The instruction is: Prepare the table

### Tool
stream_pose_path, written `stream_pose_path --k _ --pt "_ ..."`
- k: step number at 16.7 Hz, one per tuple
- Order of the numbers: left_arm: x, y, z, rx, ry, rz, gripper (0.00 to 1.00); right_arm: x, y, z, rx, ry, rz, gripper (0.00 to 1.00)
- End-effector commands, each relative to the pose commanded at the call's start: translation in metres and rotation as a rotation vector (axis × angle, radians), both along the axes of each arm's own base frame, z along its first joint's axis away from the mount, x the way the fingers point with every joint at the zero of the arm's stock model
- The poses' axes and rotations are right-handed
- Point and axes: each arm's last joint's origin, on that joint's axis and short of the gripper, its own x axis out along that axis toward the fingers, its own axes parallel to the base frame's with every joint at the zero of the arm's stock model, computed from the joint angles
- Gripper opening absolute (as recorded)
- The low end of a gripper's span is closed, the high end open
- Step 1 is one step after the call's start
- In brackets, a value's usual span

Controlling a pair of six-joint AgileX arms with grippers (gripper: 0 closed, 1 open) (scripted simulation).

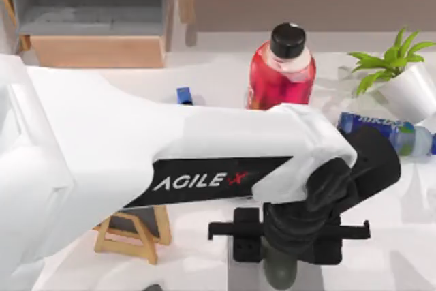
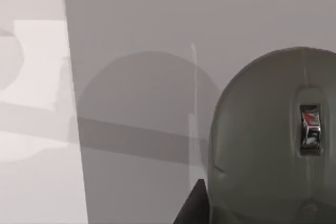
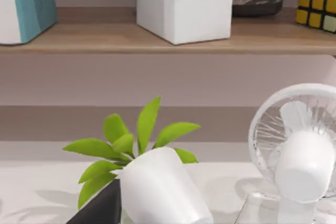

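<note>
Table (image 1: 204, 80): bottle (image 1: 281, 66) at back edge centre; potted plant (image 1: 402, 76) to its right (tilted); second bottle (image 1: 388, 133) lying before plant; small easel (image 1: 136, 233) toward front left.

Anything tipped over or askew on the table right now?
Yes, on the table's right side. The potted plant leans over in its white pot, and beside it a blue-labelled water bottle lies flat. The red bottle stands upright.

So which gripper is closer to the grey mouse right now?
Left. The left gripper hangs directly over the grey mouse at the table's front edge. The right gripper is off beside the potted plant, toward the table's right side.
</note>
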Motion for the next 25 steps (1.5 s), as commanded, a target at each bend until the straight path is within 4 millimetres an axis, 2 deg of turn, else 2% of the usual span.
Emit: stream_pose_path --k 8,12,19,25 --pt "-0.026 -0.018 0.012 -0.109 -0.006 -0.136 0.0 0.0 0.0 0.0 0.0 0.0 0.0 1.0" --pt "-0.032 -0.023 0.019 -0.156 -0.005 -0.168 0.0 0.0 0.0 0.0 0.0 0.0 0.0 1.0" --pt "-0.019 -0.016 0.023 -0.145 -0.013 -0.099 0.0 0.0 0.0 0.0 0.0 0.0 0.0 1.0" --pt "0.001 -0.002 0.001 -0.036 -0.01 0.001 0.0 0.0 0.0 0.0 0.0 0.0 0.0 1.0"
